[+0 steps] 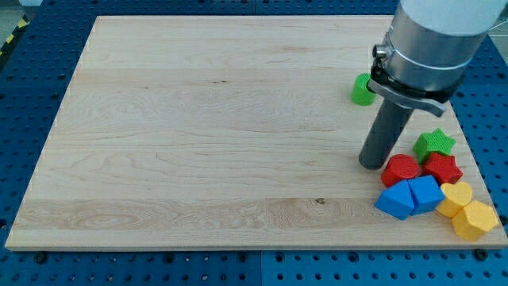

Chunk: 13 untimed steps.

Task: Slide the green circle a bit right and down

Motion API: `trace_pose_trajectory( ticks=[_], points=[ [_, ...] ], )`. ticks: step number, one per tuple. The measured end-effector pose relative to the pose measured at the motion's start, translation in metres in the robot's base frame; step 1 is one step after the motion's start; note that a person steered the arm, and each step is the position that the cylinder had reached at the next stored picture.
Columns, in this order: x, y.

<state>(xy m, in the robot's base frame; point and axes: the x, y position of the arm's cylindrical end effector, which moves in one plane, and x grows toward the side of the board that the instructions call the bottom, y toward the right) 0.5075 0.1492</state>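
The green circle [363, 89] is a short green cylinder near the board's right side, toward the view's top, partly hidden by the arm's grey body. My tip [371, 164] rests on the board well below the green circle and slightly to its right. It stands just left of the red circle [400, 170] and looks close to touching it.
A cluster sits at the board's lower right: a green star [434, 144], a red star [443, 168], two blue blocks [395, 199] [426, 192] and two yellow blocks [455, 197] [475, 219]. The wooden board [198, 135] has its right edge close beside the cluster.
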Motion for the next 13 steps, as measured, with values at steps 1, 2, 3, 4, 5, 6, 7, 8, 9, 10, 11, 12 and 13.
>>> trace_pose_trajectory(
  ticks=[1,2,3,4,5,6,7,8,9,10,11,12,13],
  points=[
    [-0.040,-0.032],
    [-0.091,-0.058],
    [-0.125,-0.029],
    [-0.134,0.015],
    [-0.134,0.015],
    [-0.130,0.015],
    [-0.086,0.013],
    [-0.126,0.013],
    [-0.207,0.014],
    [-0.227,0.043],
    [-0.221,0.052],
    [-0.200,0.061],
    [-0.167,0.069]
  ],
)
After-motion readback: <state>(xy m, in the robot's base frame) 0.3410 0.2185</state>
